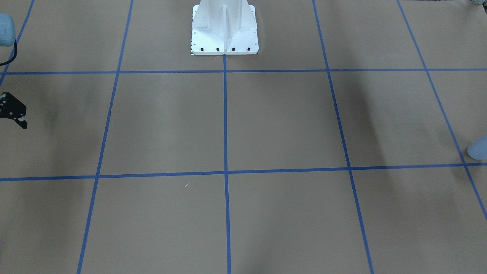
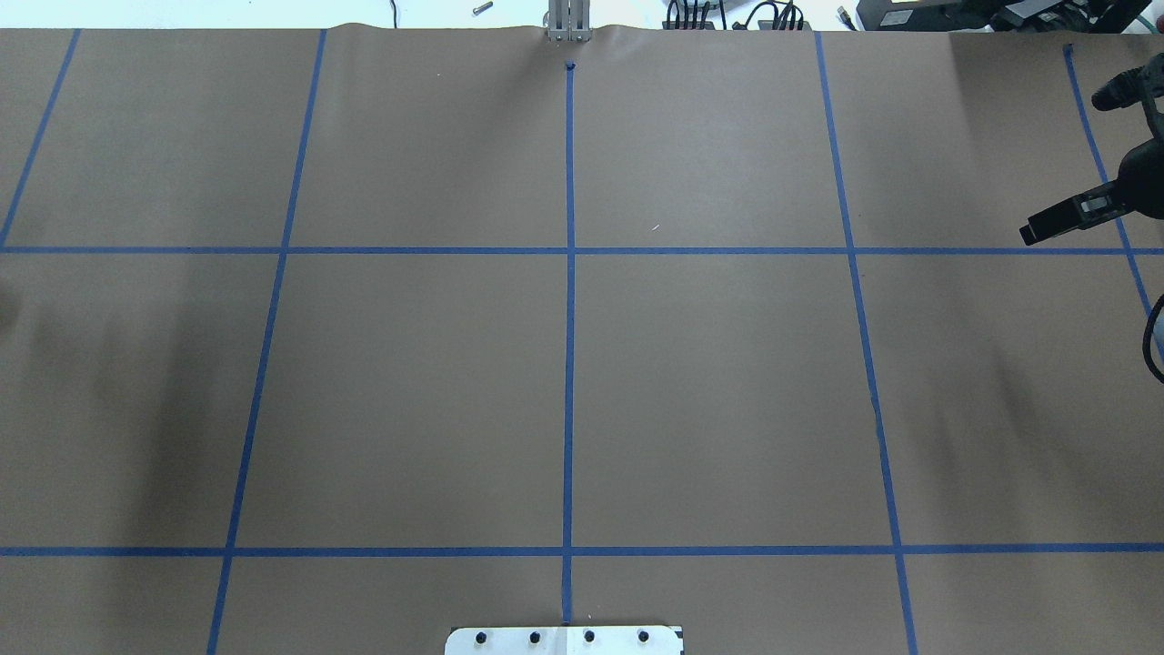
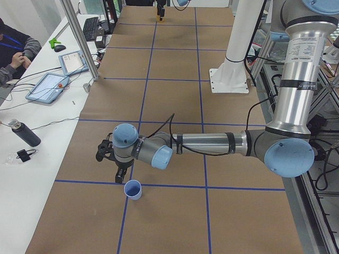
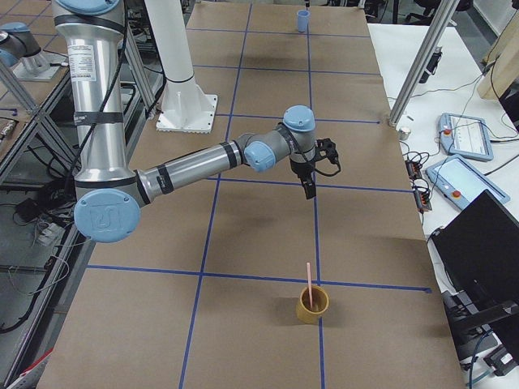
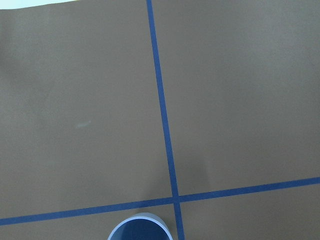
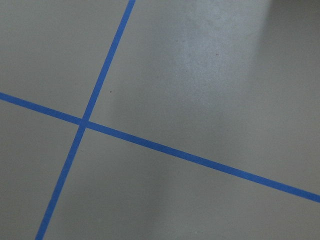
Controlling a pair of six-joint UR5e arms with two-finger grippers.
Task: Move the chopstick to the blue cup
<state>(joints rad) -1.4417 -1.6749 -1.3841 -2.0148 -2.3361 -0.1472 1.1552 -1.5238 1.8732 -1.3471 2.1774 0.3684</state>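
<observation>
The pale pink chopstick [image 4: 308,279] stands upright in a tan cup [image 4: 312,306] near the table's end on my right side. At the opposite end sits the blue cup [image 3: 133,189], upright with nothing in it; it also shows as the blue cup [image 1: 478,149] and its rim [image 5: 140,229]. My left gripper [image 3: 121,177] hovers just beside it, pointing down; I cannot tell its state. My right gripper [image 2: 1029,235] hangs over the table well short of the chopstick, its fingers apart and holding nothing; the right gripper [image 4: 308,190] points down.
Blue tape lines [image 2: 569,318] divide the brown paper table into squares. The white robot pedestal [image 1: 224,34] stands at the robot's edge. An aluminium post [image 3: 79,39], tablets [image 3: 47,87], a bottle [image 3: 24,133] and a seated person [image 3: 13,50] are at the side desk.
</observation>
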